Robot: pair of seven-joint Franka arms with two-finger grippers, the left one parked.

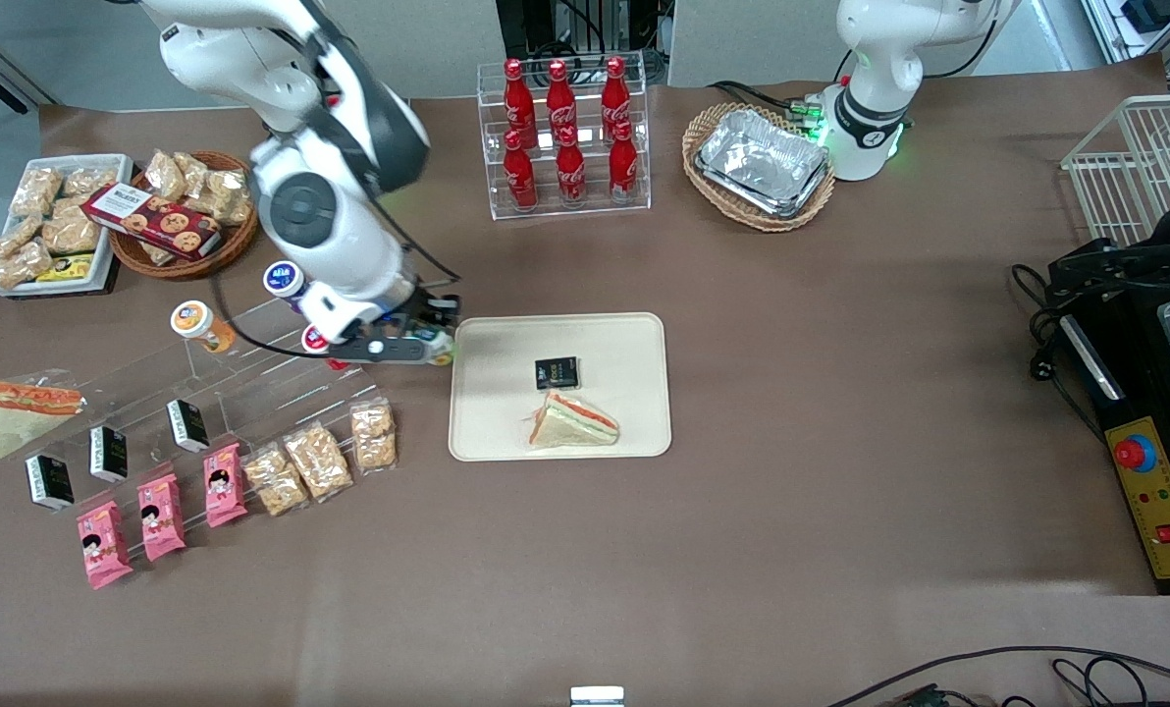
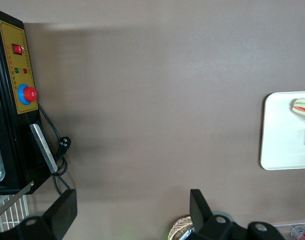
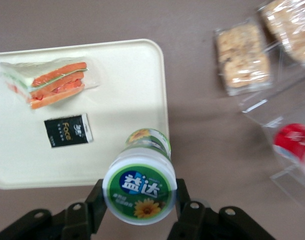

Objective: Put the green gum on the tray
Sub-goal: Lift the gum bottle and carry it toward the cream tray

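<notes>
The big tray (image 3: pixel 142 75) lies just under and ahead of the jaws, with a sandwich (image 3: pixel 50 80) and a small black packet (image 3: pixel 67 131) on it. The gripper (image 3: pixel 140 200) squeezes the green gum (image 3: pixel 140 187), up in the air over the tray's edge. Picking up is done. Putting it down is left.

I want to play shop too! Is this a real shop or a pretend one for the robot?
Probably a pretend shop in a robot lab. Snacks lie in rows, cola bottles stand in a clear rack, and the gripper holds the green gum over the tray edge.
</notes>
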